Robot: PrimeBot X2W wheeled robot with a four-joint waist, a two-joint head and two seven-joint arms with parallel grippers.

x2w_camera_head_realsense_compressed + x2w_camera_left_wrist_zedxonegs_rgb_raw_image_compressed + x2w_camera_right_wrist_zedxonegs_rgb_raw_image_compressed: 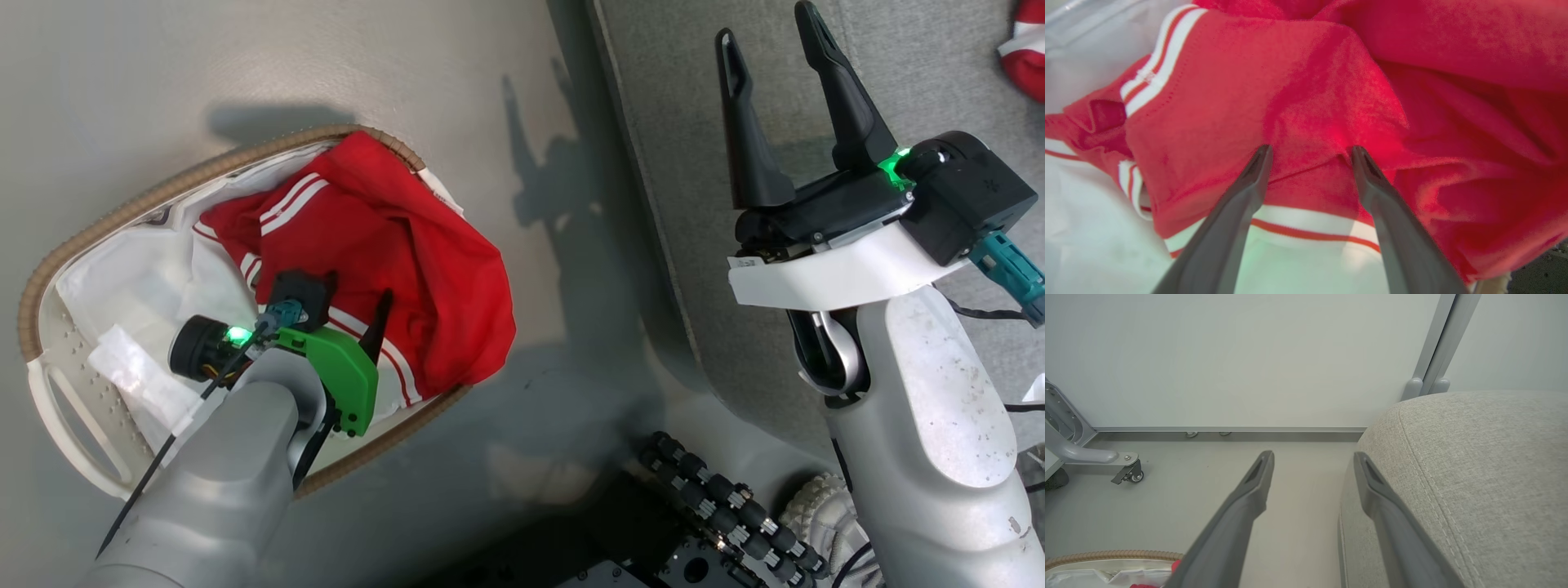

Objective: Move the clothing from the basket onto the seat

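Straddling red clothing (1298, 102) in the basket (57, 351), left jaws apart; right jaws apart, empty.

grey floor (1167, 506) | pale wall (1249, 355) | small caster (1135, 476) (on metal frame (1086, 456))

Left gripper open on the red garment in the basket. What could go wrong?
1. The left gripper may pinch just a thin fold of the red garment and drop it.
2. The white liner lies close beside and could get caught.
3. The garment drapes over the basket rim and might drag it.
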